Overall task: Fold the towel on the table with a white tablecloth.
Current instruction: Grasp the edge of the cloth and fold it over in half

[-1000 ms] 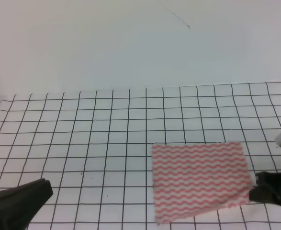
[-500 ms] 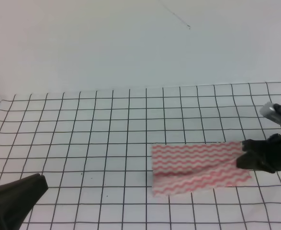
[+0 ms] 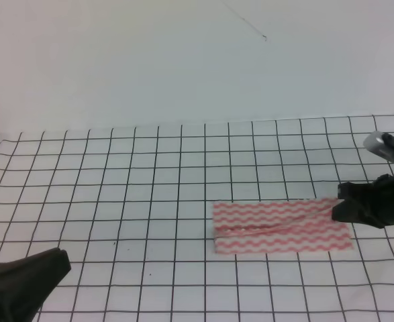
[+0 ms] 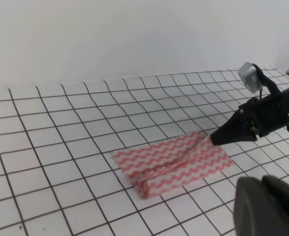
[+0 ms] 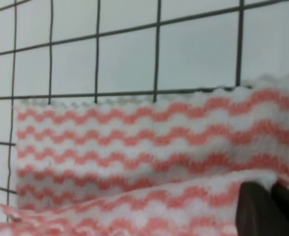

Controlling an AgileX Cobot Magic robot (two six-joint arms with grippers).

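Towel (image 3: 280, 226) lay low and right of centre in the high view, doubled into a long strip on the gridded tablecloth (image 3: 150, 174), its near half turned up over the far half and stopping a little short of the far edge. At the strip's right end the right gripper (image 3: 339, 204) sat with its dark fingers (image 5: 267, 214) pinched together on the upper layer's corner, as the right wrist view showed at lower right. The left gripper (image 3: 52, 263) hung off at the lower left corner of the frame, well apart from the cloth; whether its fingers were open or closed could not be told. Judging by this, the first fold was being laid down and the release was due. The next move called for letting go without dragging the layer, then taking one short end and carrying it across the surface (image 4: 46, 147) to the other, edges kept square.
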